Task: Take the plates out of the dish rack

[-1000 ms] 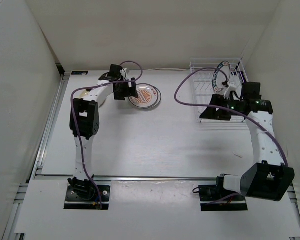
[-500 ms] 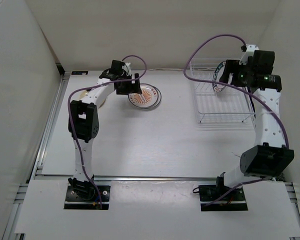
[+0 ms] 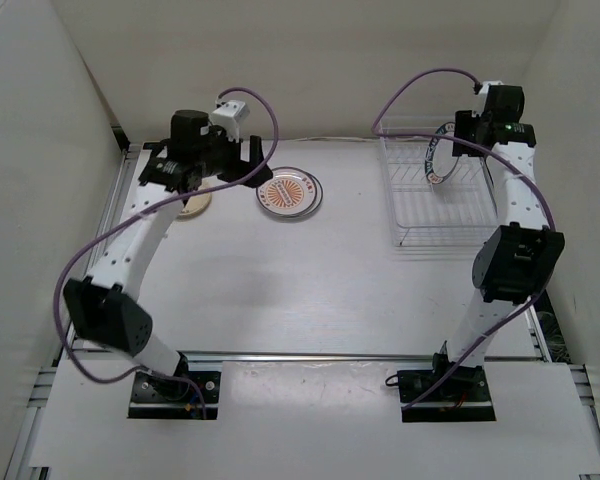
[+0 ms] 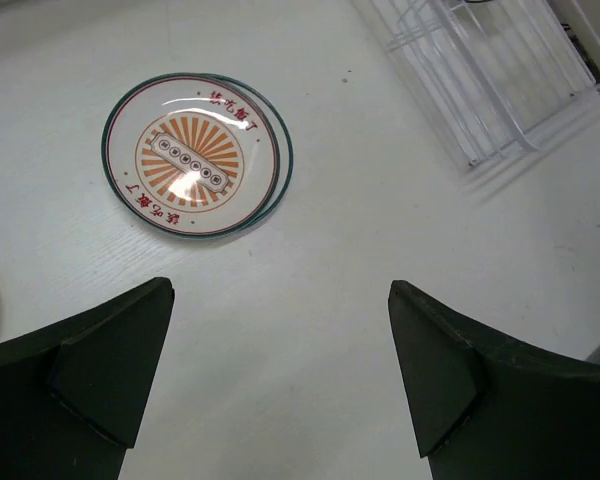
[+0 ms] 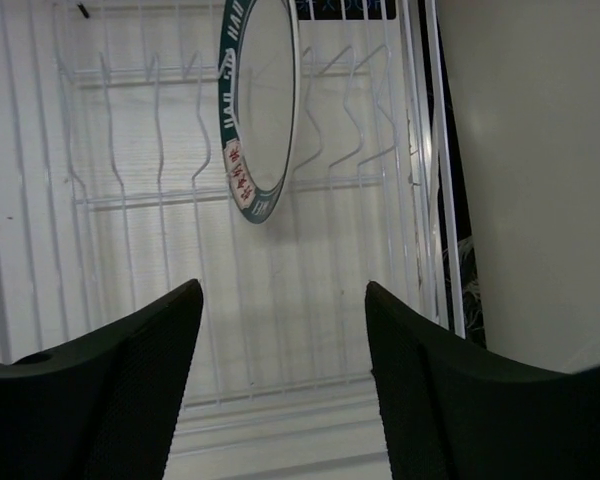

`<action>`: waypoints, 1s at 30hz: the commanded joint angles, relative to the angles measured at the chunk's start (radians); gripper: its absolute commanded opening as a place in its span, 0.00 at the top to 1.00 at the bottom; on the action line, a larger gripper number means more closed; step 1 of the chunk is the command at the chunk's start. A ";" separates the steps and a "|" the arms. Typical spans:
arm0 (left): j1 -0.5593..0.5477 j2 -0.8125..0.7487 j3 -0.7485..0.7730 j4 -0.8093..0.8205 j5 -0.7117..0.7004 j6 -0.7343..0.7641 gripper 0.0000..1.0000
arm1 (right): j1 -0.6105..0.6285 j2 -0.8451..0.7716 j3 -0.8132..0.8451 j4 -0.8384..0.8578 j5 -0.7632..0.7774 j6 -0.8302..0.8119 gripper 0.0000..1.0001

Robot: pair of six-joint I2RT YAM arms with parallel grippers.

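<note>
My left gripper (image 4: 280, 300): jaws spread wide, nothing between them, hanging high over the far-left part of the tabletop (image 3: 310, 270). Below it the orange-centre plate (image 4: 192, 155) lies flat near the far edge, left of middle. A second rim shows from under its right side, so I judge it sits stacked on another plate. The tan plate (image 3: 193, 203) lies flat toward the far left corner, apart from the stack. Flat and off the wire, so these count as unloaded.

My right gripper (image 5: 282, 295): jaws spread too, empty, poised above the dish rack (image 5: 130, 200) at the far right corner. One plate is left in it, the blue-green-rimmed plate (image 5: 258, 105), upright on edge toward the rack's far end. The slotted bars hold it standing, so its top rim is the part open to a pinch. My fingers are above it, not around it.

Judgement: last plate. The next move needs my jaws lined across the rim, then a straight lift clear of the wires to avoid snagging.
</note>
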 commanded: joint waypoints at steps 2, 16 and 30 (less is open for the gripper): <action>-0.004 -0.127 -0.137 -0.044 0.049 0.143 0.01 | -0.002 0.049 0.094 0.059 0.048 -0.053 0.34; 0.241 -0.132 -0.104 -0.044 0.304 0.011 0.01 | -0.012 0.305 0.286 0.088 0.028 -0.123 0.42; 0.266 -0.020 -0.135 -0.044 0.624 -0.016 0.01 | -0.021 0.452 0.404 0.098 -0.012 -0.142 1.00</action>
